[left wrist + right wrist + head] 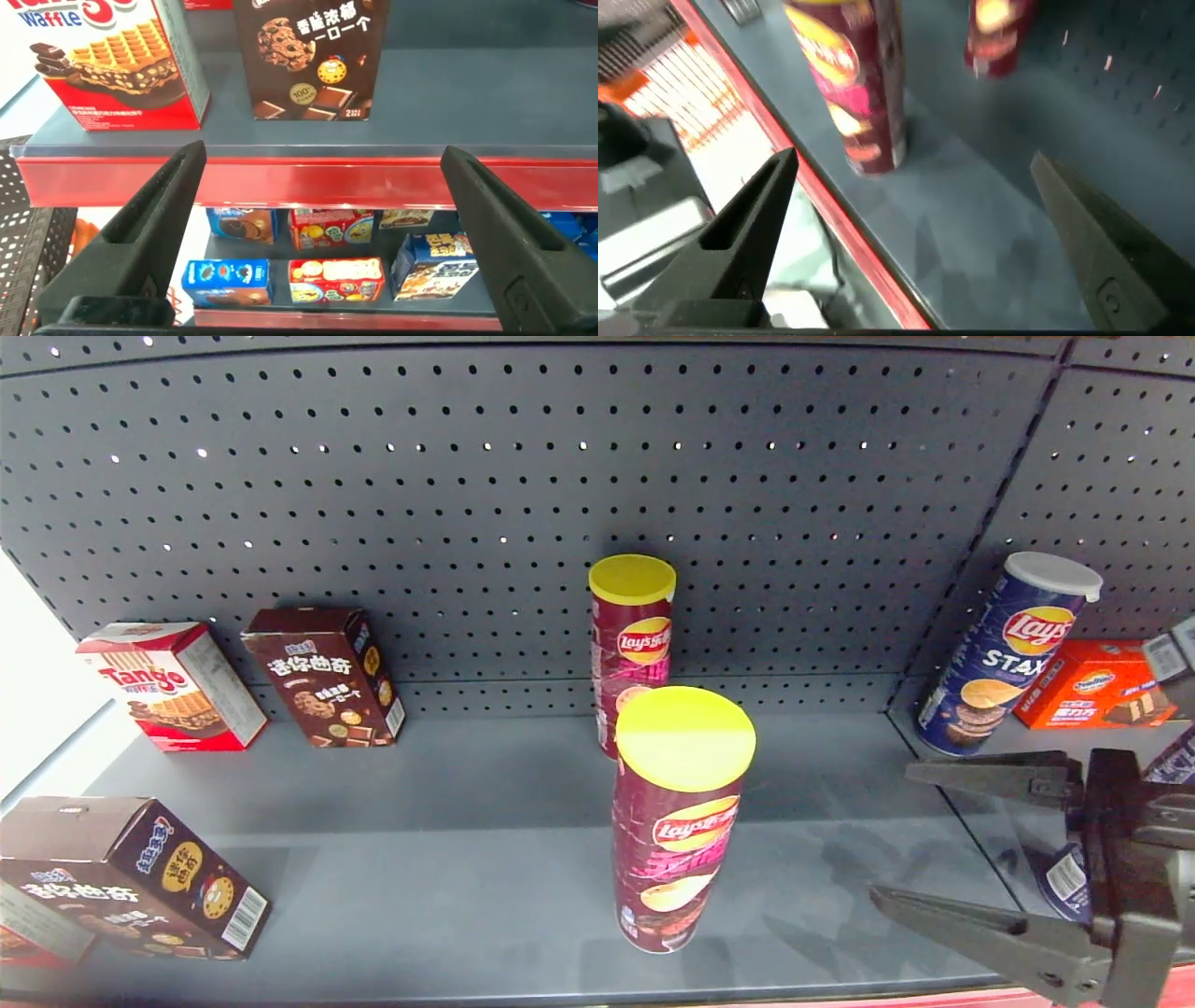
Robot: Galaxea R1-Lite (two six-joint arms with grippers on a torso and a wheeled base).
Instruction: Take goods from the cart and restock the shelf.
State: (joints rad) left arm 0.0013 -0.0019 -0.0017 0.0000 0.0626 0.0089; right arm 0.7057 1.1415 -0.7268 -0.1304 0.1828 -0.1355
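Chip can point(681, 821), maroon with yellow lid, upright near the front edge of the shelf point(448, 859); second can point(632, 635) behind it. Probably light, stiff, slick-walled: grip mid-body, gently. Right gripper point(892, 831) spread wide well to its right, holding nothing. Left gripper point(322, 159) likewise wide.

Dark grey metal shelf point(448, 859) with perforated back panel and red front strip.

- **Centre:** two maroon cylindrical crisp cans with yellow lids, both upright. One point(677, 821) stands near the front edge, the other point(632, 635) behind it near the back panel.
- **Back left:** red-and-white wafer carton point(173, 686) beside a dark brown biscuit carton point(327, 677), apart.
- **Front left corner:** another dark brown biscuit carton point(131, 877).
- **Adjoining right section:** blue can with white lid point(1004, 658), with an orange carton point(1092, 686) just beside it.
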